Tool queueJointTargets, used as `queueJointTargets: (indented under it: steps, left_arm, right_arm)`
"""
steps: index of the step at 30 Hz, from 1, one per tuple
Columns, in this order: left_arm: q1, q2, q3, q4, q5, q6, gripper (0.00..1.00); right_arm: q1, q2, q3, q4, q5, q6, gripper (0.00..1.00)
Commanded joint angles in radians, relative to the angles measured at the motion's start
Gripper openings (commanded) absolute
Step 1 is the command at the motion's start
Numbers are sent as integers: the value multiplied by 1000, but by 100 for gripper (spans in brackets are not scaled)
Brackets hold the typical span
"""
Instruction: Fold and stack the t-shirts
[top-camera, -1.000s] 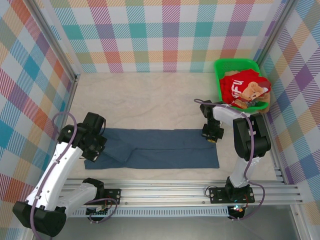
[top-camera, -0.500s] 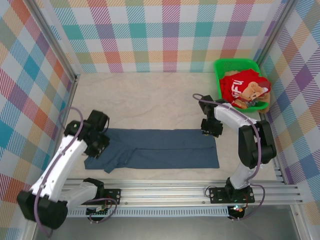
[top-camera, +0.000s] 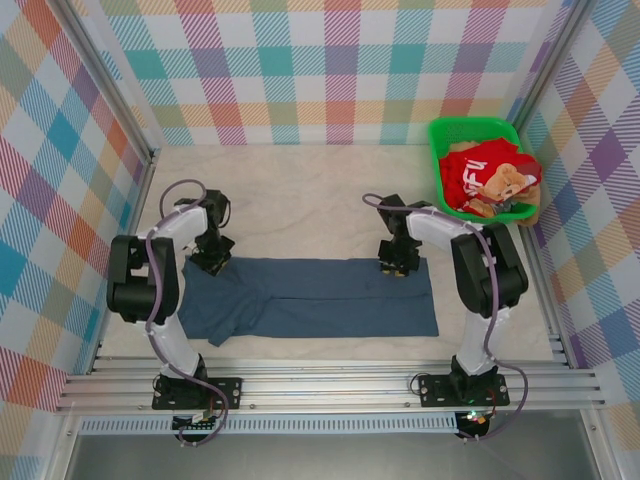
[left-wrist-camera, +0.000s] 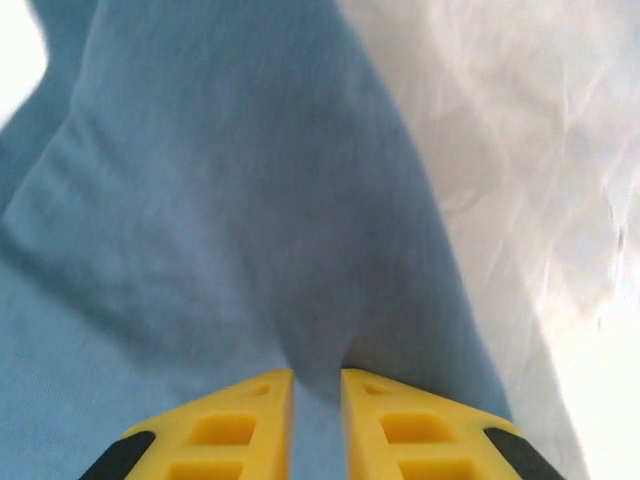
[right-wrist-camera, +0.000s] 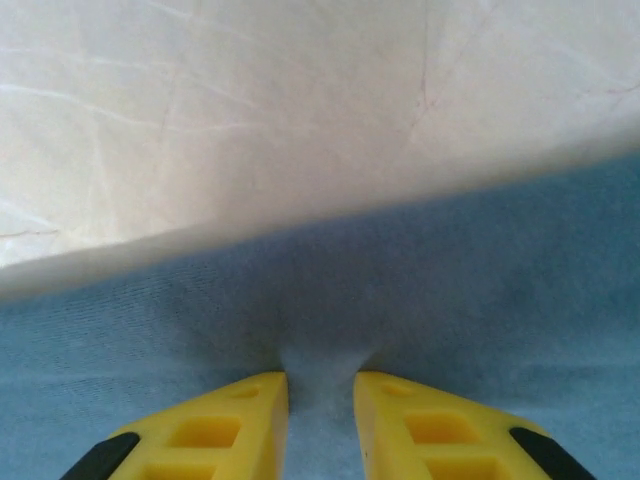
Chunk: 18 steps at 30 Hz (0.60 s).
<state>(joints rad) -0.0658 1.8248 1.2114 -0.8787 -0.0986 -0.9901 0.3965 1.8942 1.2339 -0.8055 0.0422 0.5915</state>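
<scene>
Shirt: plain slate-blue cloth t-shirt (top-camera: 310, 298), a flat strip, well apart from the green plastic basket (top-camera: 472, 123).
Left gripper (top-camera: 212, 262): over the cloth near its edge, not pinching yet, at the end farthest from the basket.
Right gripper (top-camera: 393, 265): over the cloth near the same edge, not pinching yet, at the basket-side end.
Risk: if either pinch is shallow, the cloth may slip out and skew the fold.

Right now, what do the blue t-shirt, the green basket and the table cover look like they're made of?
The blue t-shirt: soft matte knit cloth, probably cotton; it creases and lies limp. The green basket: likely rigid moulded plastic, judging by its smooth bright rim. The table cover: pale wrinkled sheet, cloth or paper; cannot tell which.
</scene>
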Motion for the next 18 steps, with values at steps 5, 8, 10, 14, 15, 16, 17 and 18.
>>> queueJointTargets:
  steps: [5,8,10,14,15,16,17,18]
  left_arm:
    - [40,186,101,70,-6,124,19]
    - [50,267,196,103,6,178,19]
    - [56,315,270,127,25,213,19]
    - [57,382,453,26,41,242,22]
    - [56,363,466,19,37,245,26]
    - [56,327,467,15,29,248,31]
    - [56,281,459,10,17,255,35]
    - [56,228,438,8,9,265,39]
  right_arm:
    - [-51,167,146,-62,8,11,26]
    - [-78,239,259,-109,8,-14,27]
    - [-93,281,336,-136,4,-32,27]
    - [-108,353,490,-188,18,-86,28]
    - [-108,356,517,-189,21,-106,28]
    - [-108,355,534,-188,18,-120,29]
    - [-108,346,550,-186,14,-136,30]
    - [-106,327,554,-179,8,-146,32]
